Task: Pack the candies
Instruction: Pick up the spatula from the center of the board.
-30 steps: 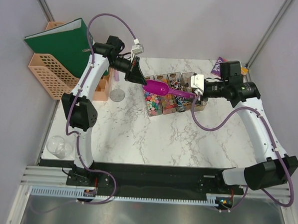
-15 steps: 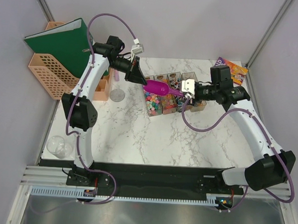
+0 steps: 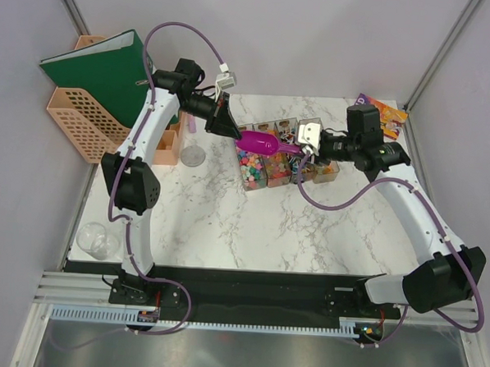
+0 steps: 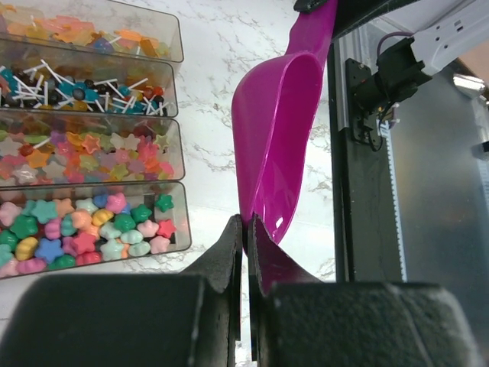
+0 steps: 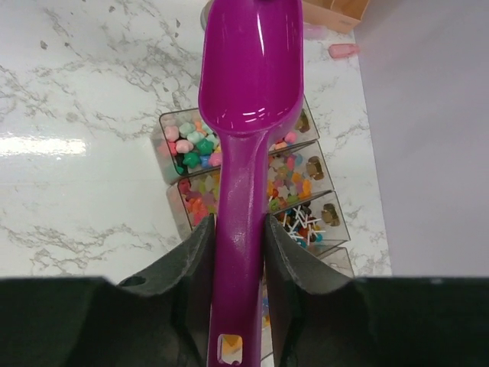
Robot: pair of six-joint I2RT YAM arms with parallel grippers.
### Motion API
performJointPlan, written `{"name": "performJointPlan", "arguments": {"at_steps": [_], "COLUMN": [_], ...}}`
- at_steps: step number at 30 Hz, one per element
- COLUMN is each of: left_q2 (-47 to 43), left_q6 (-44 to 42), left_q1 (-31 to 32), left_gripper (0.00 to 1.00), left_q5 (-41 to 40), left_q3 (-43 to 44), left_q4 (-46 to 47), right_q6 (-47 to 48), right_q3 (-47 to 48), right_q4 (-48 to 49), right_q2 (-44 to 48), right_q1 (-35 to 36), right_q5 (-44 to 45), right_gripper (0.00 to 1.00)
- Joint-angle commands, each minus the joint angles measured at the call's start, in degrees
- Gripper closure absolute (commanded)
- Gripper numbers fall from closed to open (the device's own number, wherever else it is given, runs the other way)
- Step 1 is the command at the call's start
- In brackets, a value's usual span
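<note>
Clamped on purple scoop (image 3: 259, 142): left gripper (image 4: 246, 229) at rim, right gripper (image 5: 238, 229) at handle. Risk: mistimed release, drop onto candies (image 3: 251, 163), 6 o'clock.

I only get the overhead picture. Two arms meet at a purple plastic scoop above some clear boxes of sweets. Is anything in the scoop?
Observer: No. In the right wrist view the purple plastic scoop has an empty bowl.
Operator: How does the arm on the left hold it?
Observer: The left tool is shut on the thin rim of the bowl, seen from its own camera.
Operator: And the other arm?
Observer: The right tool clasps the handle from both sides.
</note>
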State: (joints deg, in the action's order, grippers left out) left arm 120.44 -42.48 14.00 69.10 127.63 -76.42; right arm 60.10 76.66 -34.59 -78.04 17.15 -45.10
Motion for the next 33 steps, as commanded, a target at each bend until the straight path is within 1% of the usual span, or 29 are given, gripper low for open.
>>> {"name": "performJointPlan", "arguments": {"at_steps": [1,3,4,6,7,8,9,10,11,12,13,14,15,17,18,19,21,22,23,24,25,26,27,28,29,32,33], "left_q2": [-0.6,-0.6,-0.6,-0.6,-0.8,-1.3,-1.9,-2.7,-4.9,-6.5,-8.2,-10.2,-13.4,-16.4,-17.6,-20.6,-23.9,-27.5,-29.6,-31.4,-35.2,-37.1,-39.1,-43.8,-46.1,-51.4,-52.1], "left_q6": [2.0,2.6,3.4,3.9,4.6,4.7,4.7,4.7,4.9,5.6,6.0,5.5,4.9,1.9,1.5,1.7,2.0,3.4,4.2,4.9,5.5,6.4,7.6,9.0,10.0,16.5,18.3], "left_q1": [0.3,0.3,0.3,0.3,0.3,0.3,0.2,0.2,0.2,0.2,0.2,0.2,0.1,-0.3,-0.4,-0.5,-0.5,-0.5,-0.5,-0.5,-0.5,-0.6,-0.8,-1.1,-1.4,-2.3,-4.0], "left_gripper": [0.98,0.98,0.98,0.97,0.86,0.81,0.78,0.73,0.65,0.61,0.56,0.55,0.54,0.52,0.52,0.52,0.51,0.51,0.51,0.51,0.51,0.52,0.53,0.53,0.53,0.53,0.53], "left_q5": [2.0,1.7,1.5,0.6,-0.2,-1.2,-4.4,-6.8,-10.0,-18.5,-22.9,-26.8,-34.5,-39.9,-44.4,-46.2,-50.4,-51.9,-56.1,-58.2,-60.6,-65.7,-67.8,-68.8,-73.2,-78.3,-78.0], "left_q3": [0.0,-0.1,-0.1,-0.1,-0.1,0.0,0.0,-0.1,-1.1,-2.5,-4.0,-7.3,-9.1,-12.2,-13.3,-14.4,-18.2,-21.8,-23.6,-25.4,-29.2,-31.4,-33.6,-37.9,-40.1,-45.4,-45.9], "left_q4": [-6.6,-6.1,-5.9,-4.8,-4.2,-3.4,-2.4,1.6,4.4,9.0,16.8,20.9,24.1,26.6,26.2,24.8,18.1,16.1,12.0,10.0,8.3,6.7,4.6,3.4,2.8,-1.3,-3.6], "right_q6": [-0.9,-0.9,-0.9,-0.8,-1.0,-1.3,-1.9,-2.8,-5.7,-7.1,-8.4,-9.8,-11.6,-12.4,-13.1,-13.4,-14.5,-14.8,-15.2,-15.6,-15.6,-15.7,-15.8,-16.1,-16.3,-17.4,-17.5], "right_q3": [-0.2,0.0,0.0,0.1,0.1,0.0,0.1,0.2,0.7,0.9,1.0,0.9,0.7,-0.6,-1.2,-1.6,-2.7,-3.1,-3.7,-4.0,-4.3,-4.8,-4.9,-5.0,-5.1,-4.5,-4.3], "right_q4": [2.0,1.7,1.2,0.8,0.7,0.7,0.8,0.8,1.2,1.2,1.3,1.3,1.3,1.2,1.2,1.2,1.1,1.0,1.0,1.0,0.8,0.8,0.8,0.8,0.9,0.9,1.0], "right_q2": [1.5,1.5,1.5,1.7,1.9,2.2,2.4,2.7,2.9,3.2,3.3,3.6,3.9,5.3,6.1,6.6,7.5,7.6,8.1,8.3,8.4,8.5,8.3,8.2,7.8,6.0,4.7], "right_q1": [0.4,0.5,0.6,0.6,0.6,0.6,0.7,0.5,0.4,0.1,-0.8,-1.4,-2.0,-4.0,-4.7,-6.0,-7.1,-8.3,-8.8,-9.5,-9.8,-10.0,-10.3,-10.4,-10.5,-10.6,-10.6], "right_q5": [-0.2,0.2,0.6,1.1,1.7,2.1,2.6,3.4,4.9,5.5,6.0,6.7,6.9,7.3,8.0,8.3,8.8,8.9,8.9,8.9,8.8,8.8,8.6,7.9,7.6,5.6,4.9], "right_gripper": [0.67,0.77,0.88,1.00,1.00,1.00,1.00,1.00,1.00,1.00,1.00,1.00,1.00,1.00,1.00,1.00,1.00,1.00,1.00,1.00,1.00,1.00,1.00,1.00,1.00,1.00,1.00]}}
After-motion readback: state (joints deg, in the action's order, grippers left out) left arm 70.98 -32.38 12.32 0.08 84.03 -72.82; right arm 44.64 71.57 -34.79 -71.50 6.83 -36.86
